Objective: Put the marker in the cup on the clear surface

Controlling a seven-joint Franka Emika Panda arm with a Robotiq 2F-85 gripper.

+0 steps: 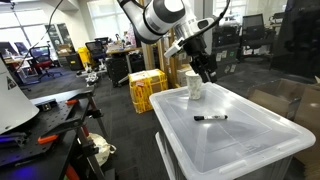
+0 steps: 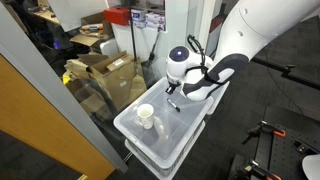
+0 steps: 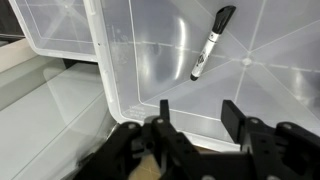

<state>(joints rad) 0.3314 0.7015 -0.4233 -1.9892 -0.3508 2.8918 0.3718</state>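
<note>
The marker (image 1: 210, 117) is a thin white stick with a black cap, lying flat near the middle of the clear surface (image 1: 240, 140), a translucent bin lid. In the wrist view the marker (image 3: 212, 42) lies beyond the fingers on the lid (image 3: 150, 60). The cup (image 1: 195, 88), a whitish tumbler, stands upright near a corner of the lid; it also shows in an exterior view (image 2: 146, 117). My gripper (image 1: 205, 70) hangs above the lid near the marker, away from the cup. In the wrist view the gripper (image 3: 197, 115) is open with nothing between its fingers.
Yellow crates (image 1: 147, 90) stand on the floor behind the bin. Cardboard boxes (image 2: 105, 75) sit behind a glass partition beside the bin. A workbench with tools (image 1: 50, 125) is off to one side. The lid has a raised rim (image 3: 105, 80).
</note>
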